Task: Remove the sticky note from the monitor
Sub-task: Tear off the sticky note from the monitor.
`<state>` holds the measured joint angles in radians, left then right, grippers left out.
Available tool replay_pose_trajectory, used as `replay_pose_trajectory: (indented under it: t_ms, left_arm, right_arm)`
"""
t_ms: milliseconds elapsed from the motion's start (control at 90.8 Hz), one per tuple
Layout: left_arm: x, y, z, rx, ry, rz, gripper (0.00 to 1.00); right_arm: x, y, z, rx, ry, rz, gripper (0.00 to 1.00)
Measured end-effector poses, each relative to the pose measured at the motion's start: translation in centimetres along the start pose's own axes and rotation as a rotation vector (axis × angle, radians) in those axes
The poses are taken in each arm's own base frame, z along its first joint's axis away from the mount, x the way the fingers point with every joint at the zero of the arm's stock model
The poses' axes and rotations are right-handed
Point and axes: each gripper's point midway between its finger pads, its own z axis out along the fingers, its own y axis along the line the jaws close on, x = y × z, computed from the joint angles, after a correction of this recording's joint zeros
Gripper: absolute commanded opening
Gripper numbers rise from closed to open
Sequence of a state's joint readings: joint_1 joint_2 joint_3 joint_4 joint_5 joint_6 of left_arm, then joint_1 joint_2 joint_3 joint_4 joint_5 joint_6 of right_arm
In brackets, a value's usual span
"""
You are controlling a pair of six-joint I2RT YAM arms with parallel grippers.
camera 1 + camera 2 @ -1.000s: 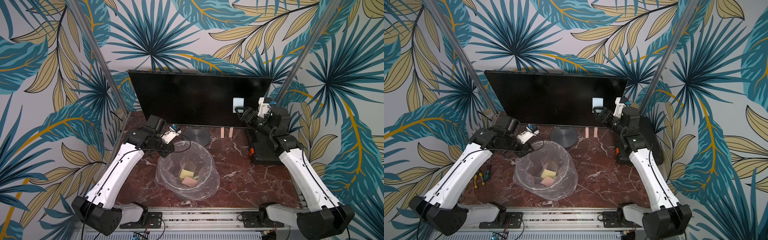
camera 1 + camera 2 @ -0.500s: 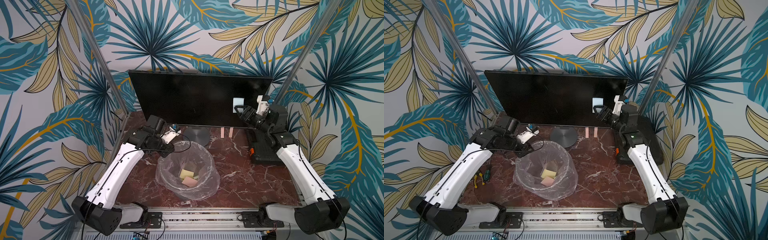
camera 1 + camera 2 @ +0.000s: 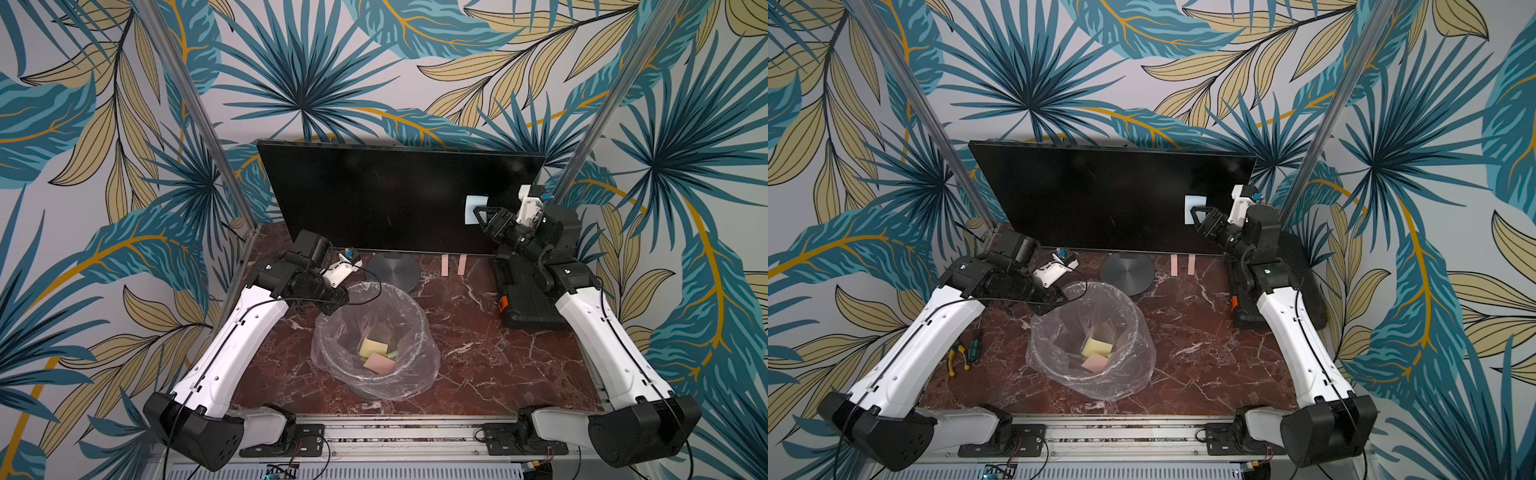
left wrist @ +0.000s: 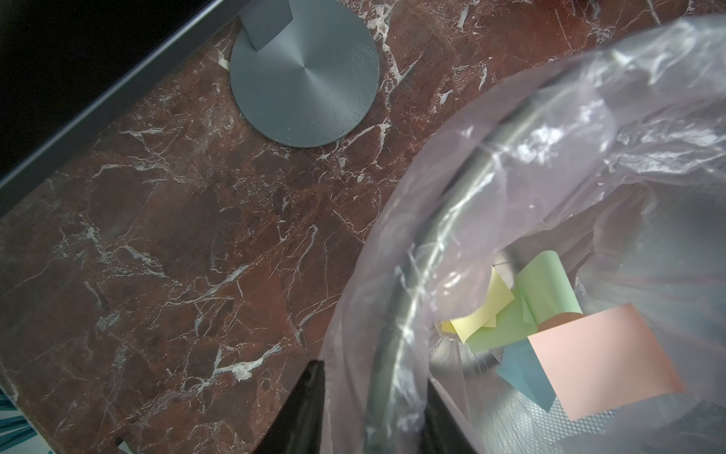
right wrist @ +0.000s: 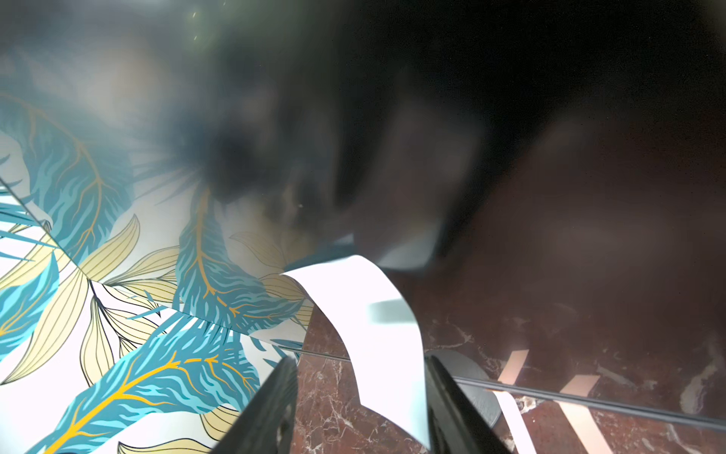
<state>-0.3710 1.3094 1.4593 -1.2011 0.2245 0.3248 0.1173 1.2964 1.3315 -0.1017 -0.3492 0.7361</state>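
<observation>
Where the sticky note curls off the monitor, centre right, the right gripper brackets it, jaws apart. The left gripper clamps the bin rim steady.

The right wrist view blurs the monitor, and the frame edge crops the right claw.

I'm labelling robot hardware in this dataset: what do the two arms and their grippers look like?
The left arm and right arm have smooth white shells with bulky black joints; a thin black cable runs along each. The left gripper and right gripper are black with flat tapered fingers, and each wrist carries a white mount with a blue plug.
</observation>
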Motion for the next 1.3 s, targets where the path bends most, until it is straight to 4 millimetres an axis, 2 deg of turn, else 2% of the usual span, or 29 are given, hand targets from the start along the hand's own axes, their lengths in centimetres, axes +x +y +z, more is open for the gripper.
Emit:
replay_pose_trajectory:
  t_ms: [143,452,606,837,1080,1300]
  left_arm:
    - [0.0,0.0,0.0,0.0,0.0,0.0,0.37]
    - [0.0,0.0,0.0,0.0,0.0,0.0,0.37]
    - [0.0,0.0,0.0,0.0,0.0,0.0,0.37]
    - [0.0,0.0,0.0,-0.001,0.001,0.0,0.37]
    - [0.0,0.0,0.0,-0.003,0.002,0.001,0.37]
    - [0.0,0.1,0.0,-0.005,0.002,0.001,0.37]
  right_arm:
    - [0.0,0.0,0.1,-0.001,0.0,-0.004,0.39]
    - [0.1,-0.2,0.4,-0.001,0.005,-0.002,0.1]
    - [0.1,-0.2,0.3,0.0,0.004,0.004,0.0]
    - [-0.3,1.1,-0.8,-0.03,-0.01,-0.004,0.0]
    - [-0.8,4.0,-3.2,-0.115,-0.017,-0.01,0.0]
    - [-0.2,6.5,-5.3,-0.213,0.021,-0.005,0.0]
